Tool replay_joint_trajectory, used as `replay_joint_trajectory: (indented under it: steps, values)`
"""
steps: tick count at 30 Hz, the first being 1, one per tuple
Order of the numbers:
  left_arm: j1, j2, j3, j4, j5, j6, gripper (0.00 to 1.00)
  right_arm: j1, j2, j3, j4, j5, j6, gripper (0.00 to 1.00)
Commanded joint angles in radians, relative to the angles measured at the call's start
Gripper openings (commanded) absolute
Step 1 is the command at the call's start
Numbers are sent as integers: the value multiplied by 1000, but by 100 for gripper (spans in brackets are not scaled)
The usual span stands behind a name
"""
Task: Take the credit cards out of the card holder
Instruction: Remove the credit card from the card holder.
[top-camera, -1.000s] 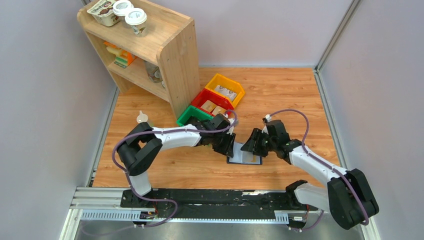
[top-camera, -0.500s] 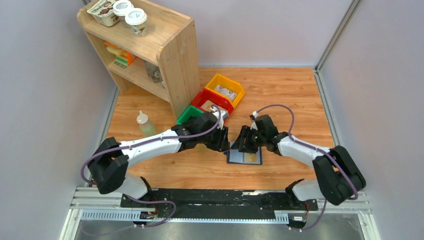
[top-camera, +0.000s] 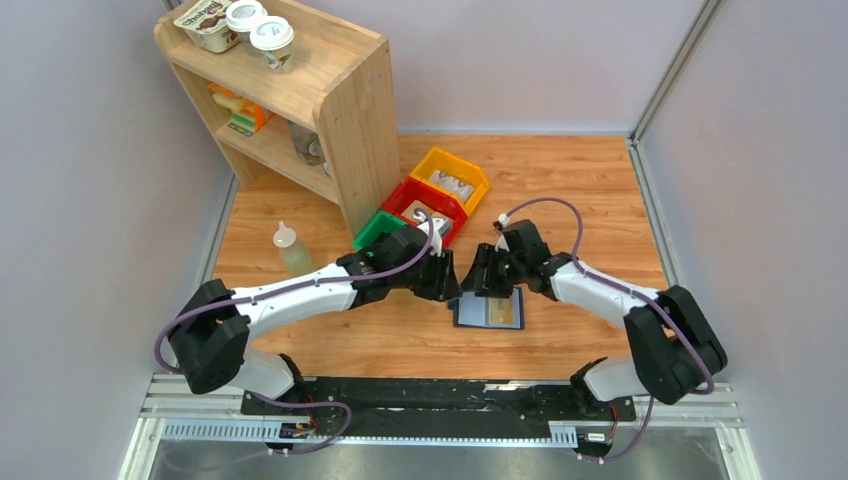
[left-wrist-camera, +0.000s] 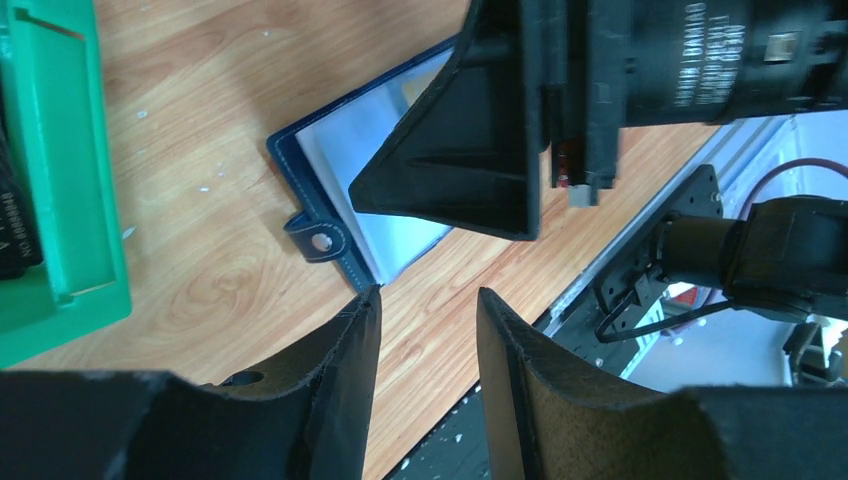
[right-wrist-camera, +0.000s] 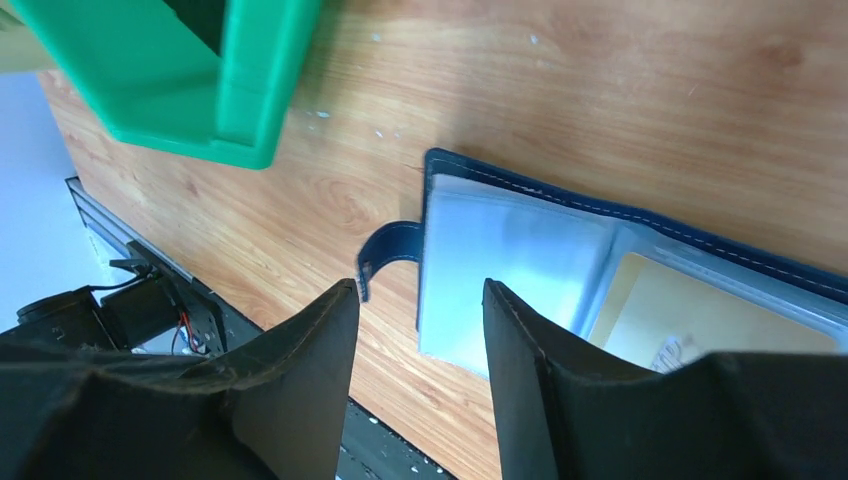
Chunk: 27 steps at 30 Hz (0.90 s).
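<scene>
The card holder (top-camera: 488, 311) lies open and flat on the wooden table, navy-edged with a clear grey inner face. A tan credit card (top-camera: 504, 313) shows in its right half, still tucked in its slot (right-wrist-camera: 680, 318). My left gripper (top-camera: 448, 287) hovers open and empty at the holder's left edge, just short of the strap tab (left-wrist-camera: 318, 240). My right gripper (top-camera: 488, 282) is open and empty above the holder's far edge; its fingers straddle the left edge of the holder (right-wrist-camera: 515, 250) from above. In the left wrist view the right gripper's body covers most of the holder (left-wrist-camera: 345, 165).
Green (top-camera: 382, 229), red (top-camera: 428, 204) and yellow (top-camera: 456, 175) bins stand in a row just behind the grippers. A wooden shelf (top-camera: 340, 110) rises at the back left, a small bottle (top-camera: 290, 248) to its front. The black base rail (top-camera: 420, 395) borders the near edge.
Both arms have stretched out and shifted their grippers slightly back and left over the holder. The left gripper's jaws have widened. The holder has stayed in place.
</scene>
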<state>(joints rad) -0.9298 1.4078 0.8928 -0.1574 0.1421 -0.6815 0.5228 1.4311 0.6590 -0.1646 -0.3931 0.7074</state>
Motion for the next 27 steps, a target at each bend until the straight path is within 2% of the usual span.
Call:
replay_joint_trajectory:
  steps: [1, 5, 11, 16, 27]
  values:
    - [-3, 43, 44, 104, 54, -68, 48, -6, -121, 100, -156, 121, -101, 52]
    - [-3, 98, 66, 151, 79, -121, 48, -55, -213, 81, -256, 201, -131, 50]
    - [-3, 241, 135, 202, 143, -167, 48, -145, -313, -31, -277, 197, -134, 46]
    - [-1, 367, 156, 254, 198, -210, 47, -162, -342, -93, -270, 192, -128, 41]
    - [3, 467, 169, 271, 186, -220, 47, -165, -336, -171, -208, 180, -114, 38]
